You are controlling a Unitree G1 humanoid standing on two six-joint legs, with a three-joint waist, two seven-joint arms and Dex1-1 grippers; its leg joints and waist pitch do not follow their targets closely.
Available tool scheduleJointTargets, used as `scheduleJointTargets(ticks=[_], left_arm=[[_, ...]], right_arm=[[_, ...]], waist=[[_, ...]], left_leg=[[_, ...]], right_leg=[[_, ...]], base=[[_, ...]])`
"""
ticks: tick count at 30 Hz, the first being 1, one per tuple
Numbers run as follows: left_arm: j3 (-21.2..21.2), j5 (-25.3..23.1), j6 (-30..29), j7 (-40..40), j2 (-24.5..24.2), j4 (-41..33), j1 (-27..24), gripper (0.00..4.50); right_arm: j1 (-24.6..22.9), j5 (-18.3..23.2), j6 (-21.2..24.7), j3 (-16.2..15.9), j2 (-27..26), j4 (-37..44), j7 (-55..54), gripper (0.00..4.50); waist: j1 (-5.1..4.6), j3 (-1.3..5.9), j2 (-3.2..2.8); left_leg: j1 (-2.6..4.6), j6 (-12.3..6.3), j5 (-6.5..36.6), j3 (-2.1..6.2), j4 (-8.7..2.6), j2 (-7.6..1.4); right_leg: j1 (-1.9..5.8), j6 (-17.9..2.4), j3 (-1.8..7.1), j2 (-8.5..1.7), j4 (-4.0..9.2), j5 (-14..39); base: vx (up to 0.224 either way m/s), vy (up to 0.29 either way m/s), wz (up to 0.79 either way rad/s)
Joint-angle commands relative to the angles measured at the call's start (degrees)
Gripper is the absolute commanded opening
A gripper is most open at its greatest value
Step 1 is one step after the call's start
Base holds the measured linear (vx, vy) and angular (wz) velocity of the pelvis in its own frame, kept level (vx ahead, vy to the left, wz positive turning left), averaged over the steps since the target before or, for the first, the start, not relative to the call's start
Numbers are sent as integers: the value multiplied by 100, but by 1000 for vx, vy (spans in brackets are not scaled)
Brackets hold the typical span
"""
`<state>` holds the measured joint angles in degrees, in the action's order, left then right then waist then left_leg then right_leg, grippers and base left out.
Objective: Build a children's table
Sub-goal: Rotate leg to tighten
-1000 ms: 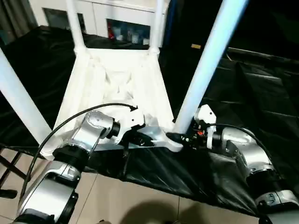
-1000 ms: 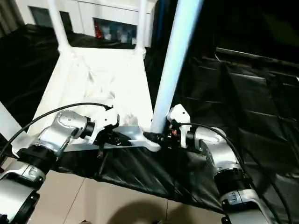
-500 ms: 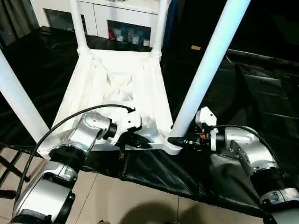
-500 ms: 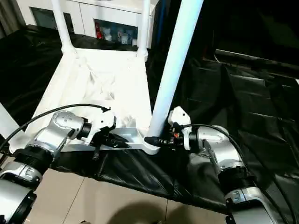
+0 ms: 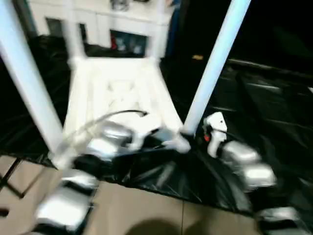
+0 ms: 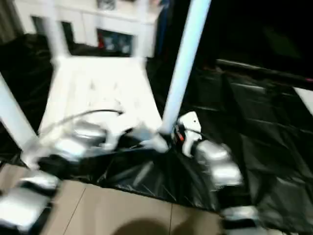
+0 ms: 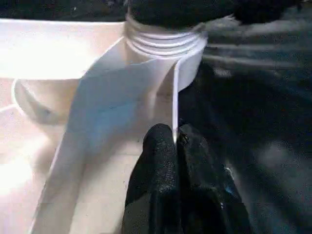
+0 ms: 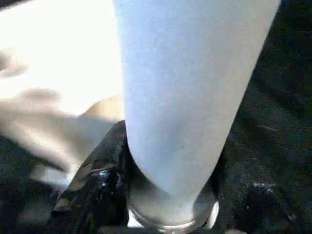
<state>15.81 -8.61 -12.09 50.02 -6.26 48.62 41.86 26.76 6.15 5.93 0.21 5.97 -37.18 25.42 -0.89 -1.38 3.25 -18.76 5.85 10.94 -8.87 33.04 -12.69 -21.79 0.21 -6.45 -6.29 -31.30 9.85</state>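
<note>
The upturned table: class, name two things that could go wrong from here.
1. The left gripper pinches only a thin rim of the table; it could slip off.
2. The right gripper wraps the near leg at its base; a sideways pull might loosen it from the socket.

Place: an indoor room that looks like a home or a staged living space used as a robot test area.
Furniture: a white cabinet (image 5: 117, 24) stands along the far wall, with dark glass-fronted openings and small colourful items (image 5: 128, 43) behind the glass.
Work surface: black plastic sheeting (image 5: 264, 107), creased and shiny, covers a low platform.
Floor: pale beige tiles (image 5: 146, 215) with thin joints show at the near edge.
Lighting: dim, with a dark background on the right.
</note>
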Motion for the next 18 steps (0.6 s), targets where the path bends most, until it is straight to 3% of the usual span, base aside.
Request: scheduleJointTargets(ticks=[1,2,3,4,5,6,7,8,9,10,11,12,13,14,15,16,17,18], left_arm=[[396,-22,-20,-18,551,225,23,0],[396,-22,-20,-18,551,225,23,0],[416,-43,-4,-2,565,239,37,0],[403,-50,11,23,550,252,53,0],[401,-51,24,41,534,251,53,0],[397,-52,45,70,506,251,54,0],[389,-57,70,117,450,249,51,0],[375,-81,126,156,383,252,45,0],[369,-90,161,184,347,251,42,0],[326,-72,228,314,209,223,16,0],[315,-53,262,386,163,204,1,0],[297,-18,316,521,74,159,-30,0],[281,26,369,688,-39,86,-73,0],[239,176,566,1042,-197,-46,-159,0],[209,285,673,1296,-307,-153,-220,0],[209,285,673,1296,-307,-153,-220,0],[202,400,819,1639,-456,-298,-296,0],[204,427,851,1740,-503,-340,-318,0]], right_arm=[[85,-19,296,-314,-536,-452,-164,199],[85,-19,296,-314,-536,-452,-164,199],[114,-20,211,-321,-596,-410,-157,199],[140,-63,4,-370,-628,-347,-116,254],[140,-47,-24,-367,-628,-333,-87,254],[141,-22,-68,-362,-629,-311,-41,268],[122,28,-108,-350,-607,-251,64,268],[86,79,-121,-315,-569,-167,186,274],[66,101,-124,-296,-533,-122,255,274],[-1,117,-148,-287,-355,3,509,303],[-20,112,-172,-298,-294,36,582,312],[-54,104,-214,-315,-174,93,719,314],[-90,96,-267,-330,-17,148,880,314],[-115,127,-277,-350,204,187,1193,314],[-130,144,-289,-369,369,209,1430,314],[-130,144,-289,-369,369,209,1430,314],[-140,154,-313,-398,564,226,1744,314],[-143,156,-319,-409,621,232,1850,314]], waist=[[-242,80,-161],[-277,68,-220],[-277,56,-260],[-175,57,-260],[-174,24,-215],[-179,9,-135],[-337,-68,-87],[-497,-31,-104],[-367,2,-403],[114,-34,-477],[-44,70,-213],[-32,157,30],[205,130,36],[292,243,53],[364,314,-16],[374,332,-20],[396,323,-105],[403,315,-71]], left_leg=[[155,31,3894,128,-475,-27],[135,36,4147,175,-546,-81],[54,44,4417,212,-664,-160],[-68,38,4746,198,-899,-319],[37,56,4761,143,-865,-245],[245,37,4583,68,-650,-69],[650,24,4059,-15,-91,215],[390,0,3604,22,2,180],[259,-2,3814,95,-271,21],[-355,108,5110,28,-1077,-235],[8,-244,4609,107,-926,-251],[185,-191,3907,141,-563,-62],[50,-208,2162,-17,-178,161],[-278,-413,713,21,-305,39],[-313,-448,12,33,-309,13],[-261,-678,-861,-13,-233,46],[-306,-778,-941,-31,-260,52],[-331,-788,-835,-72,-225,98]], right_leg=[[104,-31,-296,-91,787,3802],[197,-70,-360,-84,749,3512],[325,-143,-341,-68,595,3097],[475,-440,-40,-102,79,2004],[321,-464,-19,-84,229,2331],[60,-371,-74,-82,554,3190],[-327,80,-567,-91,1184,4842],[-18,591,-986,-72,1312,4994],[350,457,-936,-144,1005,4323],[703,-224,-204,35,-490,907],[470,-169,117,-55,-486,1108],[308,-84,240,-251,-103,2460],[100,-100,398,-523,437,4377],[373,-230,471,-487,246,3489],[434,-390,427,-398,117,2374],[350,-762,393,-228,-110,299],[366,-1097,365,-160,-185,-892],[364,-1155,357,-101,-196,-1255]], base=[[-48,51,-4],[-44,56,-4],[0,0,0],[0,0,0],[0,0,0],[43,-41,21],[43,-41,21],[51,-13,-6],[100,71,-26],[100,71,-26],[151,-4,0],[85,-127,15],[85,-127,15],[98,-106,-11],[104,-84,-16],[104,-84,-16],[76,-34,-10],[59,-5,-6]])
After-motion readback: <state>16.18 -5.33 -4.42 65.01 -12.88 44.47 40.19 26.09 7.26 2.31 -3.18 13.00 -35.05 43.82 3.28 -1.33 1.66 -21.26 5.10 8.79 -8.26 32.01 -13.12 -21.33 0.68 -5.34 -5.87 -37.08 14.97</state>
